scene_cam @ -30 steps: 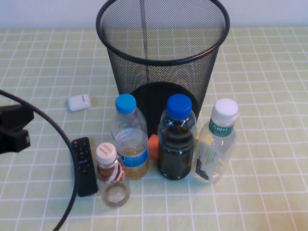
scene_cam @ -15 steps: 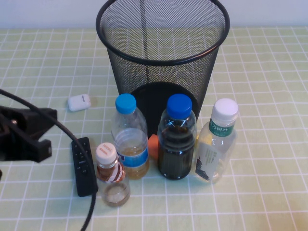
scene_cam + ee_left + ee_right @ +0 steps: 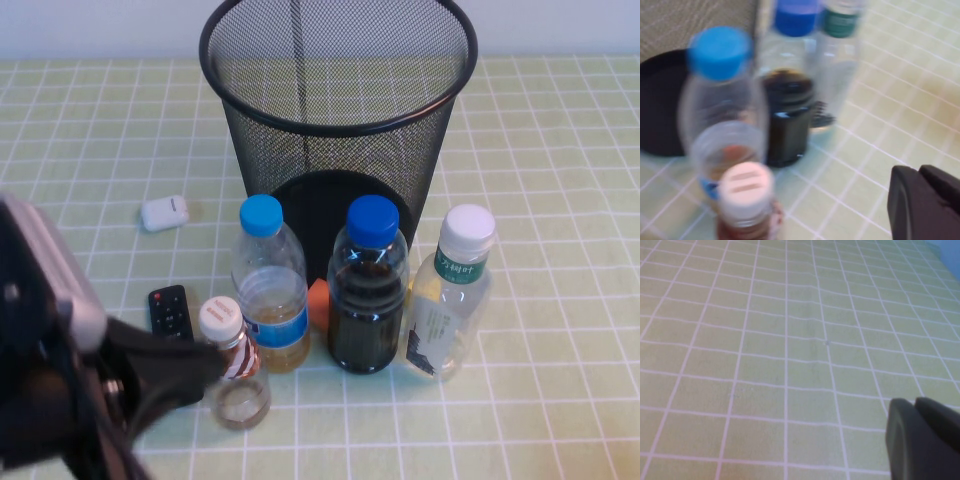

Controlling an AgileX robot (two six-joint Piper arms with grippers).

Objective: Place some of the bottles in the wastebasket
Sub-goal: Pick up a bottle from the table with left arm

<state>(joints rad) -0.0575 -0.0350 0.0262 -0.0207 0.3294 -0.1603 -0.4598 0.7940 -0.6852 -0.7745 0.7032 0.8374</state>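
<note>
The short bottle [image 3: 234, 372] stands upright at the near edge of the group, its white cap up and red-brown label around the neck; it is the closest item to the robot. In the left wrist view it [image 3: 746, 200] fills the foreground. The tall bottle [image 3: 451, 292], white-capped with a green-and-white label, stands upright at the 3 o'clock end of the row, well apart from the short one. The wastebasket [image 3: 338, 120] stands at 12 o'clock from the row, just behind it, open mouth up.

Between the two task bottles stand a blue-label bottle [image 3: 268, 285], at 1 o'clock from the short bottle and just beside it, and a dark bottle [image 3: 368, 285] next along, near the tall bottle. An orange item [image 3: 318, 304] shows in the gap between these two blue-capped bottles.

The left gripper [image 3: 165, 372] hangs well above the bottle tops, at 9 o'clock of the short bottle, its tip just beside the bottle; its fingers [image 3: 925, 205] are pressed together and hold nothing. Behind the arm lies a remote [image 3: 171, 312], partly hidden, and farther off at 11 o'clock a white case [image 3: 164, 212] lies on the desk [image 3: 560, 150].

The right gripper [image 3: 922, 437] is seen only in its own wrist view, over bare checked desk, fingers pressed together and empty.
</note>
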